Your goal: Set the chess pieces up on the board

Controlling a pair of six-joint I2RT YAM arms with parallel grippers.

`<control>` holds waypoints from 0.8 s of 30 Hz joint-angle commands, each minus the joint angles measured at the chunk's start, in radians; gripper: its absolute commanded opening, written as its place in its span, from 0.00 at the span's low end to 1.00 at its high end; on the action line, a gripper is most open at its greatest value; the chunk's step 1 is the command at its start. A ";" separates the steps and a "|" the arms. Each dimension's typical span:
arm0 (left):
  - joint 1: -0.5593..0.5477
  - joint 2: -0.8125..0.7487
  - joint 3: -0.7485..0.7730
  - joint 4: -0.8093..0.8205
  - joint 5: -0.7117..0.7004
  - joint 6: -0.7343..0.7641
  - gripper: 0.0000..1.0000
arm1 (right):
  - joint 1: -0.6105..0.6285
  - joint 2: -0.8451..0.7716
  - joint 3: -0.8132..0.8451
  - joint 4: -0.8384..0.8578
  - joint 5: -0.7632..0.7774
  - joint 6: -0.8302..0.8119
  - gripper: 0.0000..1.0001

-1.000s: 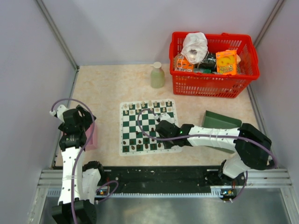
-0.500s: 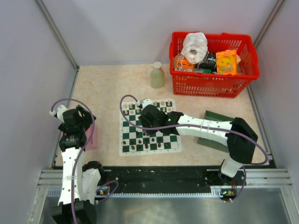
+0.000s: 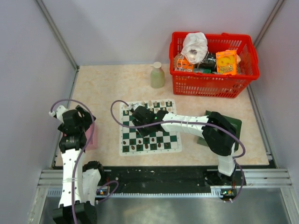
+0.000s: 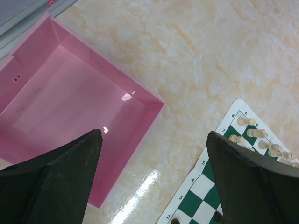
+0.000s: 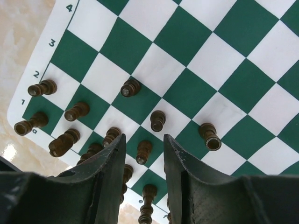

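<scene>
The green-and-white board (image 3: 159, 135) lies mid-table. Cream chess pieces (image 3: 150, 104) line its far edge and dark pieces (image 3: 140, 147) its near edge. My right gripper (image 3: 138, 116) hovers over the board's left part. In the right wrist view it (image 5: 144, 140) is open by a narrow gap and holds nothing. Several dark pieces (image 5: 131, 87) stand on the board (image 5: 205, 51) below it, one dark pawn (image 5: 143, 152) showing between the fingers (image 5: 105, 172). My left gripper (image 3: 77, 119) is wide open and empty (image 4: 154, 177), left of the board (image 4: 210, 186).
A pink tray (image 4: 70, 107) sits under my left gripper, also seen at the left table edge (image 3: 92, 136). A dark green tray (image 3: 229, 122) lies right of the board. A red basket (image 3: 212, 79) of items and a pale bottle (image 3: 157, 75) stand at the back.
My right arm has swung left across the board, from its right near part to its left far part. The left arm has not moved.
</scene>
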 commanded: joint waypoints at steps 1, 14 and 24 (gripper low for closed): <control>0.006 -0.004 0.024 0.024 -0.006 -0.003 0.99 | -0.014 0.025 0.064 0.010 -0.008 -0.016 0.37; 0.006 -0.006 0.021 0.025 -0.008 -0.003 0.99 | -0.038 0.068 0.084 0.010 -0.011 -0.022 0.33; 0.004 0.002 0.024 0.028 -0.005 -0.001 0.99 | -0.040 0.090 0.087 0.018 -0.031 -0.025 0.28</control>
